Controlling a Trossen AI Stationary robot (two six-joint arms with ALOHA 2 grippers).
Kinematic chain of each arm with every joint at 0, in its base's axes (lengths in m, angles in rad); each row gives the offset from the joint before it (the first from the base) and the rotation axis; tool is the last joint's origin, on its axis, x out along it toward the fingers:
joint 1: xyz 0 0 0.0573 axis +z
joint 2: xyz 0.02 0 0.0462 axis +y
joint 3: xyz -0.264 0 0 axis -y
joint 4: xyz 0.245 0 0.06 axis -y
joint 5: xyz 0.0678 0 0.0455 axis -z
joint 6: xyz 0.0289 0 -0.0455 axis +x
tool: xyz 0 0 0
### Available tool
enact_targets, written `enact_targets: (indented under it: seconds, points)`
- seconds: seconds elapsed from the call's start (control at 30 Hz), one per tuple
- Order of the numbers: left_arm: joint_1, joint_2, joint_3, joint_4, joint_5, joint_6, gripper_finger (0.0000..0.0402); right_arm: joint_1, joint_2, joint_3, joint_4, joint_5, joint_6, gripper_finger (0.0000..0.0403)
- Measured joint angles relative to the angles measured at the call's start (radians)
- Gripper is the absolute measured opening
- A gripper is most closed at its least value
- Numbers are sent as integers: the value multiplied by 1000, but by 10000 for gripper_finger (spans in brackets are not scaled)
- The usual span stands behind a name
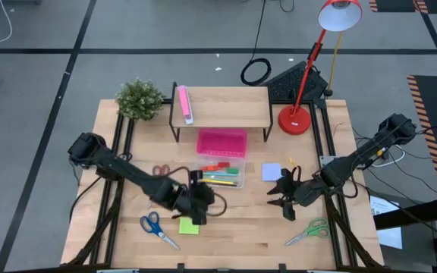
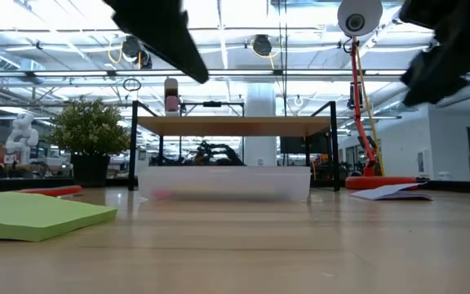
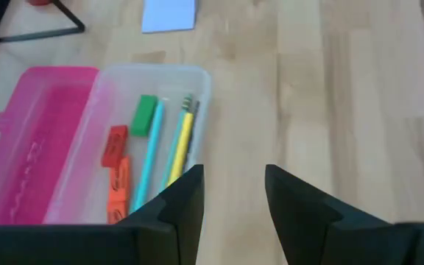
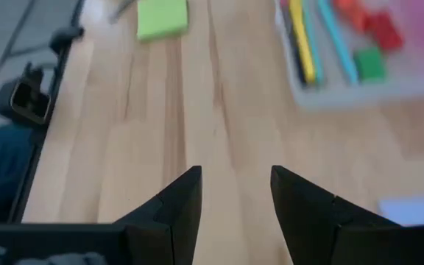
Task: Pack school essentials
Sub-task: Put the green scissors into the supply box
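Both empty, jaws spread: left gripper (image 1: 197, 199) lower centre, right gripper (image 1: 285, 199) centre-right. Lime-green pad (image 1: 189, 226) sits just below the left; a careless descent could shove it instead of pinching.

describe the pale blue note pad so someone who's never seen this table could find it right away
Start at the red desk lamp in the table's far right corner, then come toward the front edge past the wooden shelf. The pale blue note pad lies flat on bare wood just right of the clear pencil case. It is the only blue square; the other pad is lime green.
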Motion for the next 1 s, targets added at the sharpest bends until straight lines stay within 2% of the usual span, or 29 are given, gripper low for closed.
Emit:
enact_targets:
  seconds: [0.17,0.33,0.43,0.73,1.0]
  points:
    - [-84,1,-19,11,-42,-84,147,98,0,111,-310,-36,185,157]
    - [-130,2,-50,12,-69,-145,147,215,45,218,-554,-158,353,157]
    - [-136,2,-62,12,-70,-157,147,271,101,258,-638,-231,438,157]
    - [-133,2,-85,82,-70,-125,147,409,237,277,-671,-499,558,157]
    - [-134,2,-86,84,-70,-122,147,491,309,277,-670,-520,524,157]
